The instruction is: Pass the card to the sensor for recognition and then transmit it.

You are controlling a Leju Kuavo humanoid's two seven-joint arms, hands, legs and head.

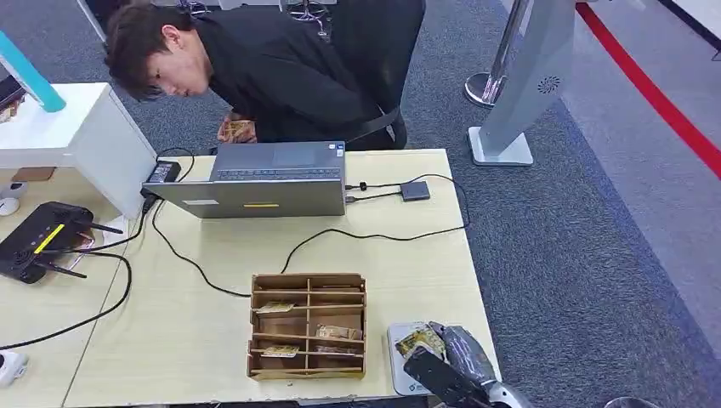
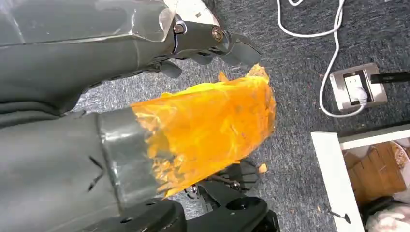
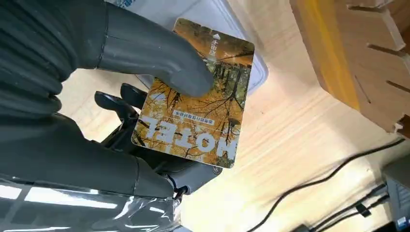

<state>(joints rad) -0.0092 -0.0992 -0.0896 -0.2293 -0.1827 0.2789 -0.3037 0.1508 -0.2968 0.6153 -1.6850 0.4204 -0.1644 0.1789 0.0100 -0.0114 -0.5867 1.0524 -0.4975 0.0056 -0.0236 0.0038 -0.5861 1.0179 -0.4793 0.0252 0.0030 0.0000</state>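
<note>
An orange hotel card (image 3: pixel 193 111) with an autumn tree print is pinched in my right hand (image 3: pixel 96 121), the grey thumb (image 3: pixel 159 53) pressing on its face. In the head view my right hand (image 1: pixel 455 361) holds the card (image 1: pixel 418 342) low over the white sensor pad (image 1: pixel 396 374) at the table's near right corner. Part of the pad (image 3: pixel 258 72) shows behind the card. My left hand (image 2: pixel 193 125), its thumb wrapped in orange tape, hangs over grey carpet and holds nothing.
A wooden divider box (image 1: pixel 308 325) with several cards stands just left of the pad. A laptop (image 1: pixel 263 180), cables and a small hub (image 1: pixel 415 190) lie farther back. A person (image 1: pixel 272 68) leans over the far edge. A black router (image 1: pixel 38 238) sits at the left.
</note>
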